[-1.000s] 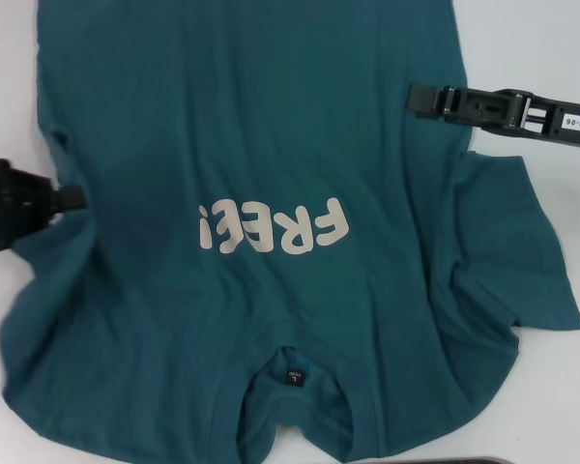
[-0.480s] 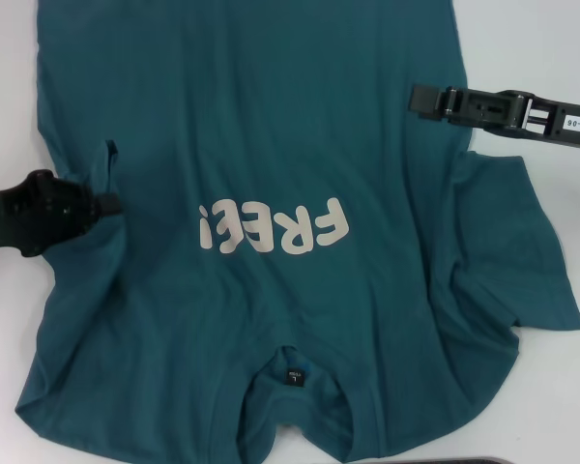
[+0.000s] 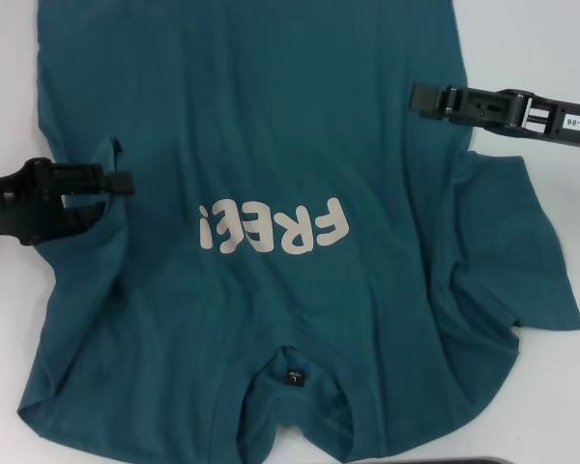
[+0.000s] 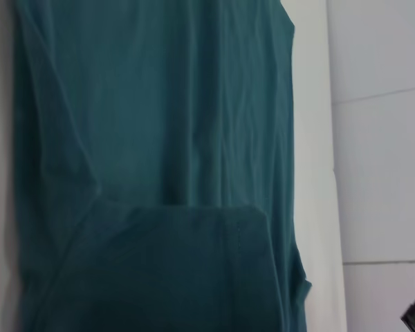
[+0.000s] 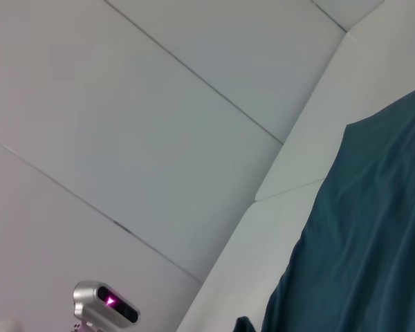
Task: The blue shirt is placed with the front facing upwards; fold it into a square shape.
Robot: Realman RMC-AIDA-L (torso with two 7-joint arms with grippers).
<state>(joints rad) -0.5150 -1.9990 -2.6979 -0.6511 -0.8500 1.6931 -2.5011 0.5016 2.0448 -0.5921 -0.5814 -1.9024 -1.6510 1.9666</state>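
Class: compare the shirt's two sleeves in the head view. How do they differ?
On the blue shirt, the left sleeve is drawn inward over the body, at the left gripper. The right sleeve lies spread outward, wrinkled, on the table, with the right gripper above the cloth near it. Both are teal-blue.

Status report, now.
Left gripper on the shirt's left sleeve, sleeve folded inward. Right gripper at the shirt's right edge. Right sleeve flat. Nothing in the way.

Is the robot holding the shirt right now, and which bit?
The left gripper is letting go of the blue shirt at its left sleeve edge. The right gripper sits at the other side; it holds nothing.
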